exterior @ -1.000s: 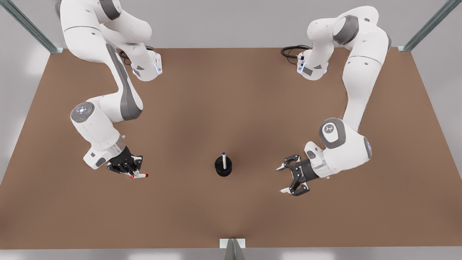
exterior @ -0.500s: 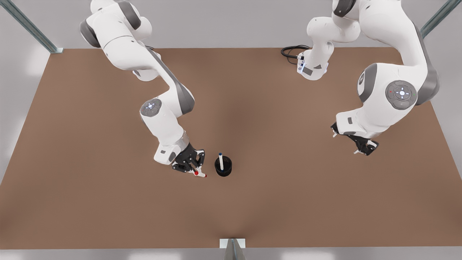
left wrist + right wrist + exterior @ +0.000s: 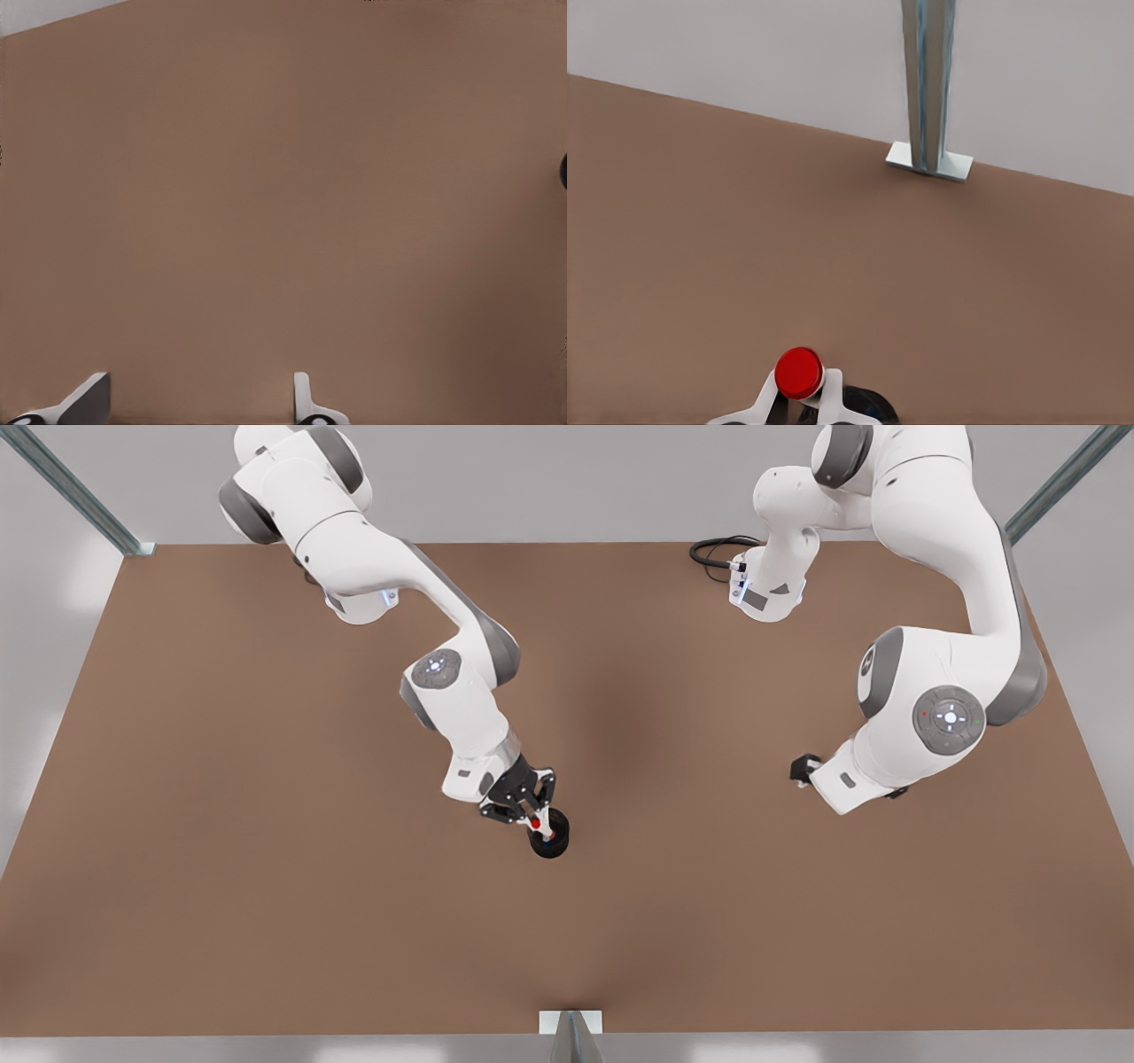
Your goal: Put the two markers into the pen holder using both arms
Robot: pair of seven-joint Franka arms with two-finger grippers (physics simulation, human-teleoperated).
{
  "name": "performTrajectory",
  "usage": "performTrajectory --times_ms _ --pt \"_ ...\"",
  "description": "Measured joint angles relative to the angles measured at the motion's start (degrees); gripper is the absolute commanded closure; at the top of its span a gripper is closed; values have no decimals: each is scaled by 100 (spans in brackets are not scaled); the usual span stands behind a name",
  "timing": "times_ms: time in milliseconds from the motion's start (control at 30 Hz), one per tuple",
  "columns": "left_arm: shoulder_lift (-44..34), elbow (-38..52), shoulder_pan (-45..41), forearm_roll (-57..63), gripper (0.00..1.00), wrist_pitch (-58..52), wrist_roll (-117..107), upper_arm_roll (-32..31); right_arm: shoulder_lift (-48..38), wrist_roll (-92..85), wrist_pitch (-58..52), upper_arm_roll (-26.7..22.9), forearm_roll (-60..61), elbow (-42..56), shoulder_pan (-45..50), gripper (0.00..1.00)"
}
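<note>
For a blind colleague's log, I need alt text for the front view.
The right gripper, on the front view's left, holds the red marker over the black pen holder mid-table. The left arm waits at the front view's right, above the brown table.

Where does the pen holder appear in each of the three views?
Front view: the pen holder stands mid-table, below the right gripper, which holds the red marker.
Right wrist view: its dark rim shows beside the marker's red end.
Left wrist view: a dark spot at one edge may be it; I cannot tell. The open left gripper waits.
Shared landmark: the brown table.
</note>
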Motion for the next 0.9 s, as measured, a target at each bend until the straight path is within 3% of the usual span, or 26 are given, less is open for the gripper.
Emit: performTrajectory --times_ms 200,233,267,300,400,467,633,700,767,900 --pt "71 -5 15 -60 0 -13 -702 0 129 197 63 -1 -191 -219 -1 65" --pt "75 -9 20 -83 0 -15 -798 0 129 227 65 -1 -212 -290 10 53" --pt "82 -11 22 -101 0 -16 -889 0 124 255 68 -1 -244 -393 15 21" --pt "101 -13 22 -115 0 -16 -975 0 125 283 72 -1 -297 -460 18 0" --pt "141 -14 23 -139 0 -17 -1206 0 25 382 37 -6 -412 -456 -34 0" --pt "147 -14 24 -156 0 -18 -1338 -1 -389 518 -227 -5 -533 -253 -592 0" --pt "84 25 10 -211 0 -18 -1494 -40 -1722 600 -2075 59 -451 -87 -2144 0" --pt "80 28 18 -243 0 -18 -1455 -31 -2194 455 -2772 -340 -210 -278 -2600 0" --pt "81 29 24 -258 0 -16 -1418 -25 -2170 238 -3399 -643 -55 -270 -3002 0" --pt "98 30 25 -267 0 6 -1354 -18 -1792 -166 -4357 -731 90 316 -2861 0"
